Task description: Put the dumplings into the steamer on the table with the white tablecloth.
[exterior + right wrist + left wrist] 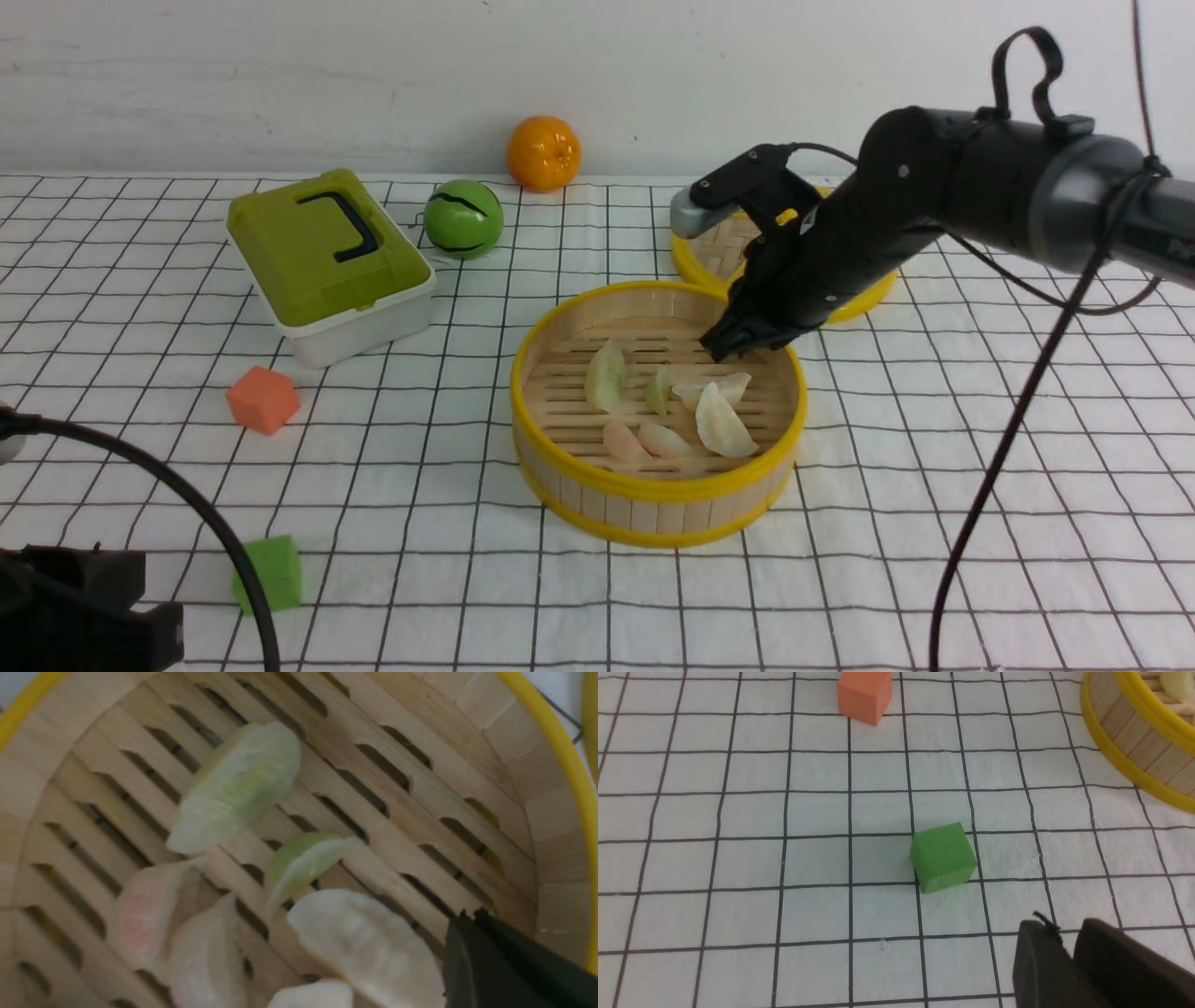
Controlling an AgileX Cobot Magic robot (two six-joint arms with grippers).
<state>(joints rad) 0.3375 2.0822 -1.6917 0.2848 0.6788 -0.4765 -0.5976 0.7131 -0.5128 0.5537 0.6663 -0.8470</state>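
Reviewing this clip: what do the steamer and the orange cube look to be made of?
Steamer: probably bamboo or wood, matte, judging by its pale grained slats; its yellow rims' material is unclear. Orange cube: possibly foam, given its dull, shine-free faces.

No readable text, label, brand, number or sign shows in any of the 3 views.
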